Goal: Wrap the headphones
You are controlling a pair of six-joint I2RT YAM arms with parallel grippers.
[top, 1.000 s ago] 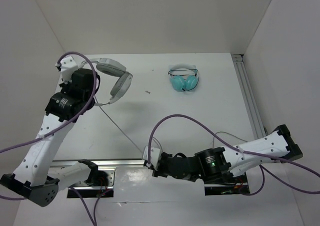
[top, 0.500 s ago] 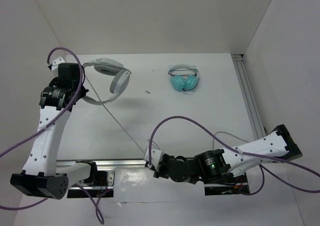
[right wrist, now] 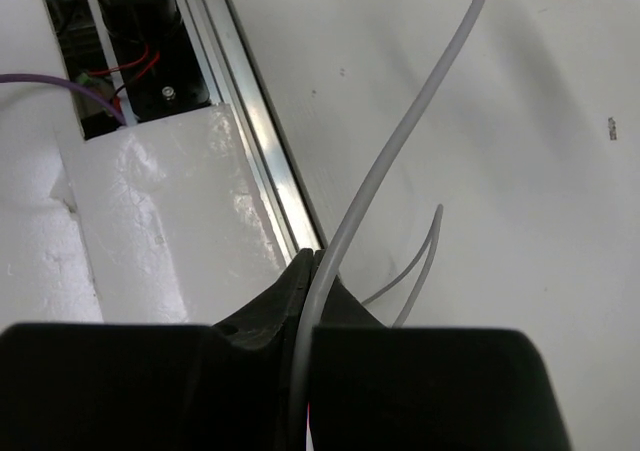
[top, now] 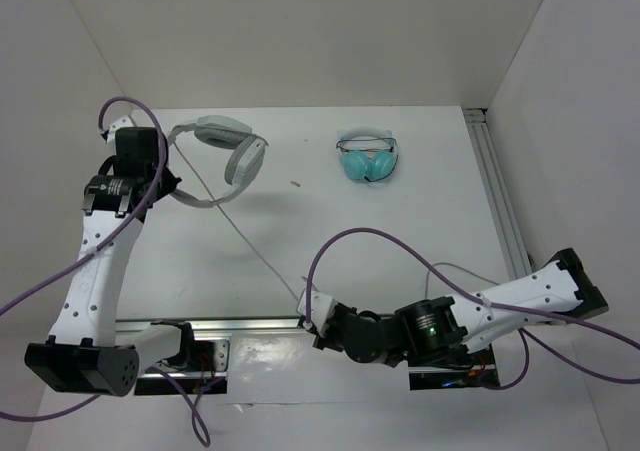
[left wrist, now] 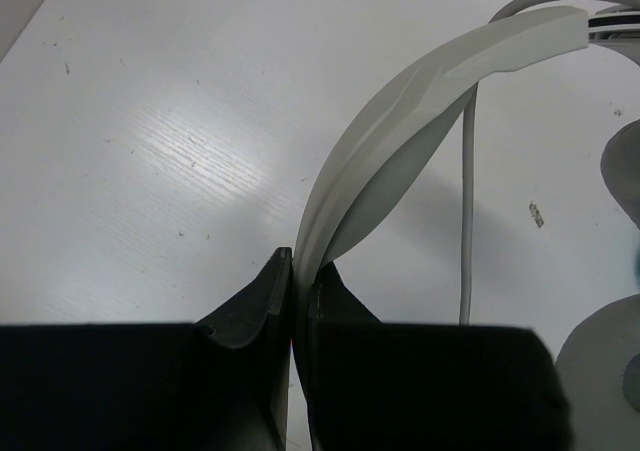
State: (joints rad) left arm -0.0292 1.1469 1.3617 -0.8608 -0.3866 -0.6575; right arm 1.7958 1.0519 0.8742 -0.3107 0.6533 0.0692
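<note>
The light-grey headphones (top: pixel 228 143) hang off the table at the far left, with one oblong earcup (top: pixel 246 159) facing right. My left gripper (top: pixel 172 185) is shut on the wide headband (left wrist: pixel 400 121), pinched between the jaws (left wrist: pixel 300 267). The thin grey cable (top: pixel 262 258) runs taut and diagonally from the headphones down to my right gripper (top: pixel 312 317). In the right wrist view that gripper (right wrist: pixel 315 267) is shut on the cable (right wrist: pixel 400 141). A loop of the cable sticks out from it above the table.
Small teal headphones (top: pixel 367 161) lie at the far middle of the white table. A metal rail (right wrist: pixel 255 121) runs along the near edge by the arm bases, with another rail (top: pixel 497 196) on the right side. White walls enclose the table.
My left arm has come down a little and turned its gripper, carrying the headphones by the headband. My right gripper has shifted slightly right and nearer with the cable, which stays taut.
</note>
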